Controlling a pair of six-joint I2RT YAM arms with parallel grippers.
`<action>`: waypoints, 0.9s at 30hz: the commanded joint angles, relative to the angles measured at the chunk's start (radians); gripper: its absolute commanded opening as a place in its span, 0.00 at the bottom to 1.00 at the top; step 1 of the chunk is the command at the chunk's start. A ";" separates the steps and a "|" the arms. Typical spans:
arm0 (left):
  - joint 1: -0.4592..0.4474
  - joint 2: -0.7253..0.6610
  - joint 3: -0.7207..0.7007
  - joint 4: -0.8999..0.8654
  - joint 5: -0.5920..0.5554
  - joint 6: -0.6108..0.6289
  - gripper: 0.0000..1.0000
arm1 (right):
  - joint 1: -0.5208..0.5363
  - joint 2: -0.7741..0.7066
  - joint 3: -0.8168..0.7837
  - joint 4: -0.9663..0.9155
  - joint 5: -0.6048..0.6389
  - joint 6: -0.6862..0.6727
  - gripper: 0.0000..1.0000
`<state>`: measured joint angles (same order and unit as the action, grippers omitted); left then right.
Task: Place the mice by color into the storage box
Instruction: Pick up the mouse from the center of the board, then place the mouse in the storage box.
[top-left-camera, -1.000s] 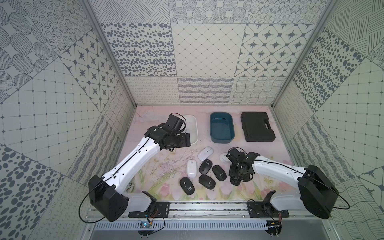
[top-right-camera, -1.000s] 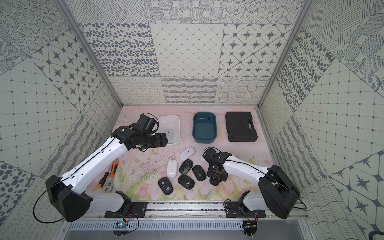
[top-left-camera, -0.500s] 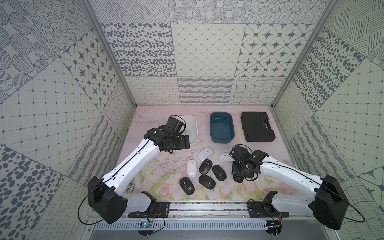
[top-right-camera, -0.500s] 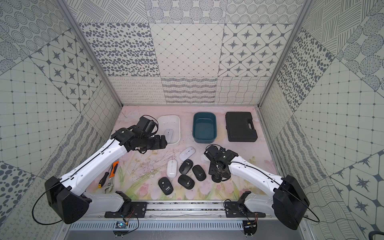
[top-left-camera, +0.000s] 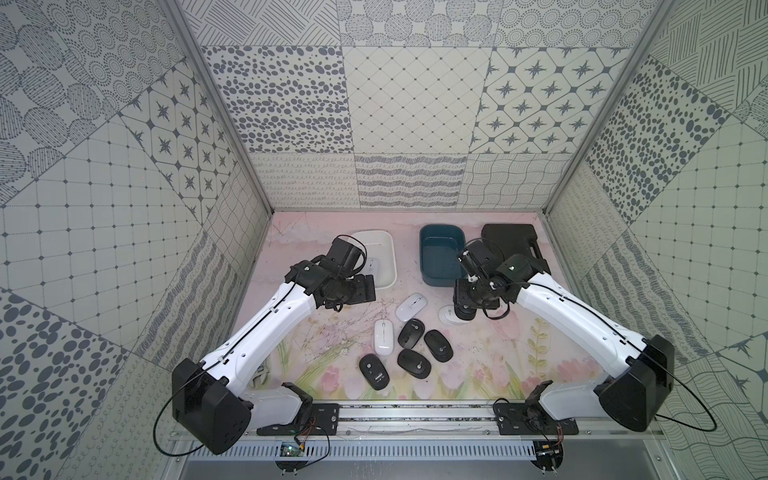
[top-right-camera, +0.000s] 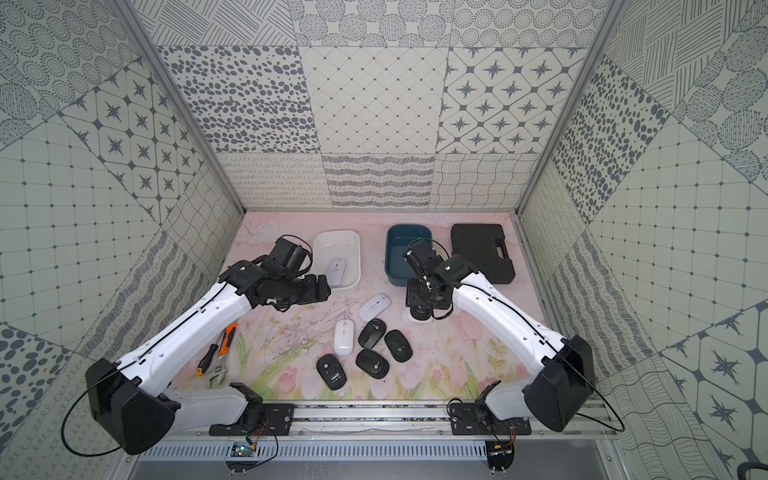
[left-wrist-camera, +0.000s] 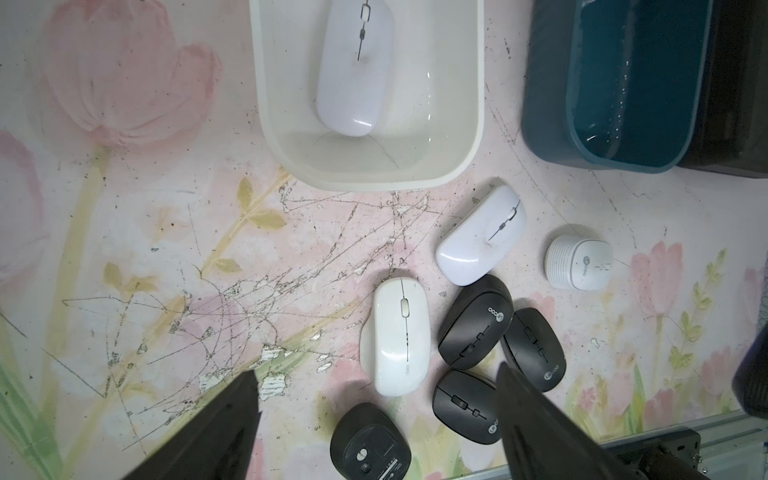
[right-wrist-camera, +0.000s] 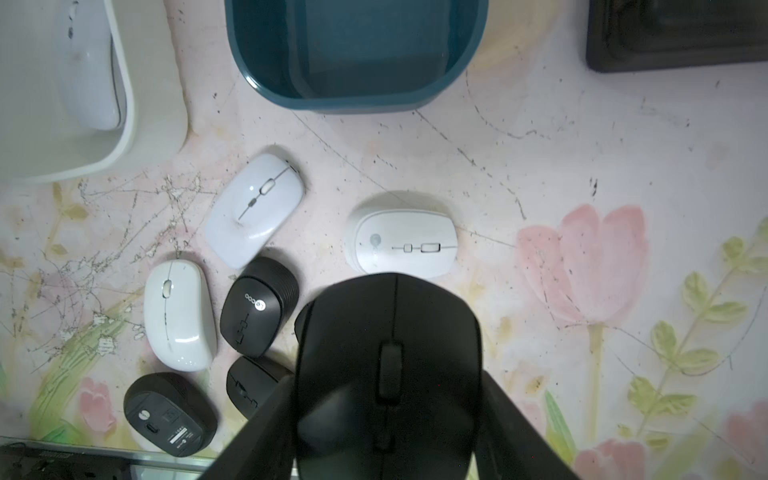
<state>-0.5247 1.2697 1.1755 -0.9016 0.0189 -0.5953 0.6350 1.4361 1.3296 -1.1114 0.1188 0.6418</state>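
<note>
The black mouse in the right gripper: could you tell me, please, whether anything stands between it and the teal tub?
One thing does. The black mouse sits in the right gripper, apparently above the table; one white mouse lies low on the table between, and the teal tub is empty.

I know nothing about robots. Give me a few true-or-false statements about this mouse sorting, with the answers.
1. The white tub holds one white mouse. True.
2. The teal tub holds several black mice. False: it is empty.
3. The right gripper grips a black mouse. True.
4. The left gripper carries a white mouse. False: it is open and empty.
5. One loose black mouse lies belly up. True.
</note>
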 joint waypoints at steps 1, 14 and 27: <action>0.009 -0.024 -0.011 -0.003 0.017 -0.006 0.92 | -0.045 0.092 0.113 0.009 -0.027 -0.133 0.51; 0.019 -0.061 -0.058 -0.002 0.044 -0.020 0.92 | -0.169 0.480 0.486 0.015 -0.042 -0.308 0.51; 0.023 -0.071 -0.101 0.004 0.053 -0.021 0.92 | -0.235 0.780 0.727 0.000 0.016 -0.414 0.50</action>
<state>-0.5079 1.2053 1.0836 -0.9047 0.0532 -0.6163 0.4122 2.1754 1.9987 -1.1130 0.1062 0.2684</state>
